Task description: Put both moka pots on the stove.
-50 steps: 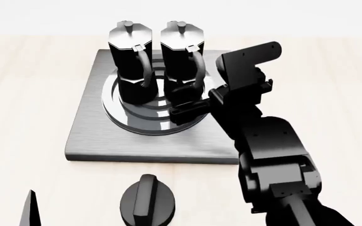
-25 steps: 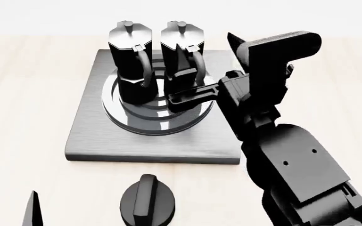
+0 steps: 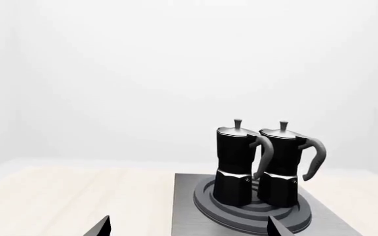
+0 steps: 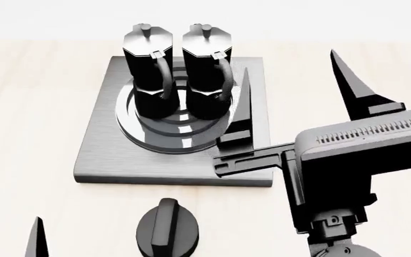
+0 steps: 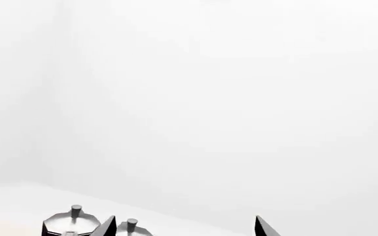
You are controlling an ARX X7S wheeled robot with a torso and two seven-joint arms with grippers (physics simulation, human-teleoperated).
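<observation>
Two black moka pots with silver lids stand upright side by side on the round burner of the grey stove [image 4: 105, 155]: the left pot [image 4: 148, 69] and the right pot [image 4: 207, 69]. Both also show in the left wrist view, the left pot [image 3: 236, 167] and the right pot [image 3: 282, 169], on the stove [image 3: 189, 211]. My right gripper [image 4: 295, 91] is open and empty, raised to the right of the pots and clear of them; the right wrist view shows only the pot lids [image 5: 67, 225]. My left gripper [image 3: 187, 227] is open and empty, low near the table's front left.
A squat black round knob with a ridge [image 4: 167, 230] sits on the light wooden table [image 4: 27, 107] in front of the stove. One left fingertip [image 4: 36, 238] pokes up at the lower left edge of the head view.
My right gripper has let go of the right pot's handle, opened, and pulled back up and to the right. Both pots stay put on the burner. The left arm has not moved.
</observation>
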